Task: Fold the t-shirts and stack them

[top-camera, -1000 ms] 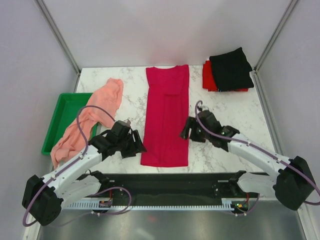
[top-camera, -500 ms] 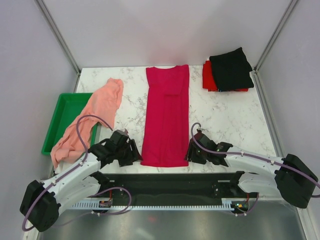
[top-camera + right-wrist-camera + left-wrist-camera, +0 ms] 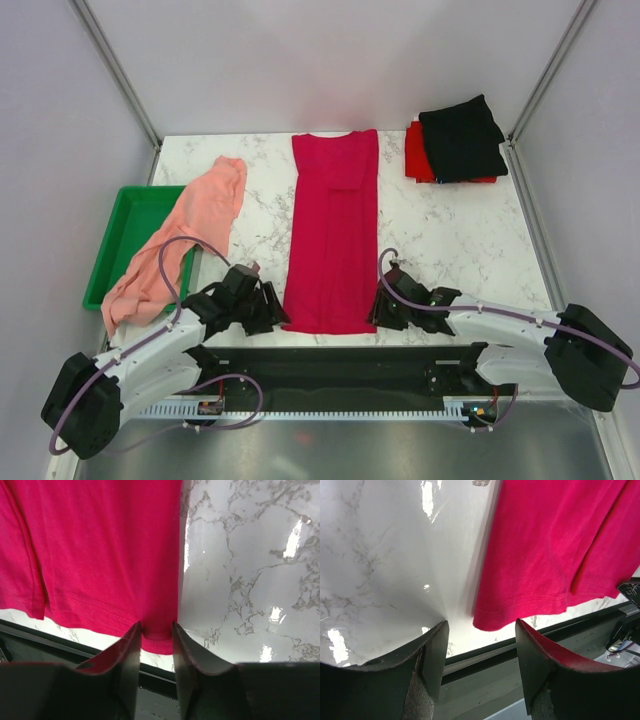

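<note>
From above, the crimson t-shirt (image 3: pixel 333 230) lies as a long narrow strip down the middle of the worktop (image 3: pixel 450 230), neck at the far edge and hem at the near edge. The left gripper (image 3: pixel 270 308) sits at the hem's left corner and the right gripper (image 3: pixel 383 305) at its right corner. A salmon-pink t-shirt (image 3: pixel 190 225) trails from the left side into the green tray (image 3: pixel 115 250). A folded black t-shirt (image 3: pixel 462 138) rests on a bright red t-shirt (image 3: pixel 415 155) in the far right corner.

In the left wrist view, the jaws stand wide apart and hold nothing. The hem corner lies between the fingers (image 3: pixel 432 650), touching neither.

In the right wrist view, the jaws stand narrow around the other hem corner and cloth fills the gap between the fingers (image 3: pixel 129 655). Whether they already pinch it I cannot tell.

The risk is an uneven pickup. If the left jaws close short of the cloth, or catch only the top layer, one corner would probably rise alone. That would skew the strip and pull its folded layers apart. The hem also lies right at the near edge, so a low grip could scrape there.
</note>
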Available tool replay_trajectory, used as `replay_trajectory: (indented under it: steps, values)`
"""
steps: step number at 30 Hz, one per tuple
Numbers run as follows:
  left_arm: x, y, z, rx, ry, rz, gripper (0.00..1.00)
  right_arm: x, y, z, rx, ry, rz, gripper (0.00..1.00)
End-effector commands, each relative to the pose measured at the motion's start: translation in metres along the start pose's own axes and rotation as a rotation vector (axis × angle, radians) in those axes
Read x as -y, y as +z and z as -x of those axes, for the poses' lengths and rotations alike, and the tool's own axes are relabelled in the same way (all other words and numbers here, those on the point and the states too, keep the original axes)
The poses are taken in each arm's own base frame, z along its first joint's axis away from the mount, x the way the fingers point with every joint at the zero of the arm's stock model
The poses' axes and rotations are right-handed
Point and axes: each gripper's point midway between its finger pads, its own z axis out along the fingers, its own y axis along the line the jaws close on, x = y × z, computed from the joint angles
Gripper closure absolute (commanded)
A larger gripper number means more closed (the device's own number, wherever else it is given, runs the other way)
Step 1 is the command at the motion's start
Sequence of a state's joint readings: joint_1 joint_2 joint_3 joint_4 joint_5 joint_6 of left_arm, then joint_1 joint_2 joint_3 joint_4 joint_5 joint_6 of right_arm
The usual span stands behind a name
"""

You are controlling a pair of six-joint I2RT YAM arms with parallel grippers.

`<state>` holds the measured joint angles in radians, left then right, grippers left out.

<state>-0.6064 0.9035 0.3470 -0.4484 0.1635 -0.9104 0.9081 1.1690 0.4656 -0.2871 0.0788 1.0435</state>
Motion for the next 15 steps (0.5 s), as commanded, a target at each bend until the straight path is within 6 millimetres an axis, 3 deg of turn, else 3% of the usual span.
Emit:
replay_trajectory:
  steps: [1,6,15]
  values:
    - [0.003,0.006,0.002,0.012,-0.016,-0.020,0.37,0.005,-0.001,-0.006,-0.008,0.014,0.003,0.56]
    - [0.003,0.007,0.002,0.008,-0.012,-0.020,0.39,0.019,-0.004,-0.014,-0.015,0.034,-0.018,0.49]
    - [0.005,0.011,0.006,0.022,-0.012,-0.023,0.49,0.015,0.004,-0.020,-0.027,0.062,0.032,0.61]
